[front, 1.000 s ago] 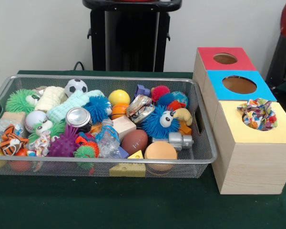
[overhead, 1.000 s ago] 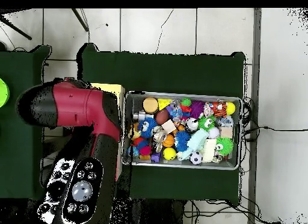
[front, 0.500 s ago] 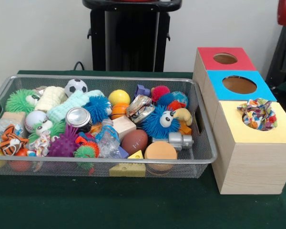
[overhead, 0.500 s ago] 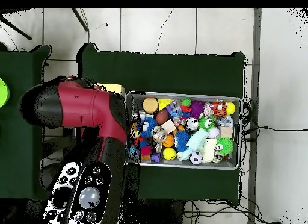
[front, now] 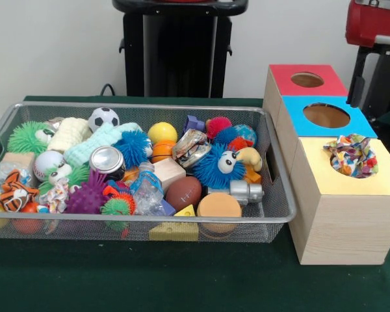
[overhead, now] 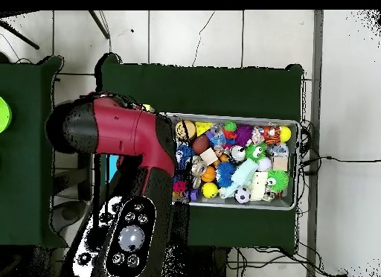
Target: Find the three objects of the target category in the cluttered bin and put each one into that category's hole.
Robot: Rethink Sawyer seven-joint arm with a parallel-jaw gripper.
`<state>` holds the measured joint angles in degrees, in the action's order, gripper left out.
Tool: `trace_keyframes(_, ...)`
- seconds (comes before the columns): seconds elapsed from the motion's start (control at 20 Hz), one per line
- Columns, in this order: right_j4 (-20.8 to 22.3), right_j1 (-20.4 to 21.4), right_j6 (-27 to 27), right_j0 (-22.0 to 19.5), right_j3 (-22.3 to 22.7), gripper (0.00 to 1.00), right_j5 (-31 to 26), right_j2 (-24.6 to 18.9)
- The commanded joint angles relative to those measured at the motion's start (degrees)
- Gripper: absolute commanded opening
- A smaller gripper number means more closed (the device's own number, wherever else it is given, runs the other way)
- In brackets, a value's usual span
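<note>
A wire mesh bin is heaped with small toys: fuzzy balls, a soccer ball, a metal can, a small football and wooden blocks. To its right stands a wooden box with a red top, a blue top and a yellow top, each with a round hole. A crumpled multicoloured cloth lies in the yellow hole. The red arm and its gripper show at the top right. In the overhead view the arm covers the box and the bin's left end, and hides the gripper.
A black pedestal stands behind the bin. Green cloth covers the table in front of the bin and the box. In the overhead view a second green table sits to the left, and cables run over the tiled floor.
The arm has swung from over the box toward the bin, now covering the bin's left end in the overhead view. In the front view more of it shows at top right.
</note>
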<state>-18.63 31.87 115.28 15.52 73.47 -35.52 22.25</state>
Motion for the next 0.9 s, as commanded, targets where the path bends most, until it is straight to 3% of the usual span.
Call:
trace_keyframes(0.05, 2.1, -1.6, 6.0, -0.8, 8.3, 1.00, 2.6, -6.3)
trace_keyframes(0.6, 1.2, -1.5, 8.1, 0.0, 8.8, 1.00, 2.7, -5.9)
trace_keyframes(0.9, 1.1, 0.2, 5.5, -1.1, 10.2, 1.00, 1.6, -7.5)
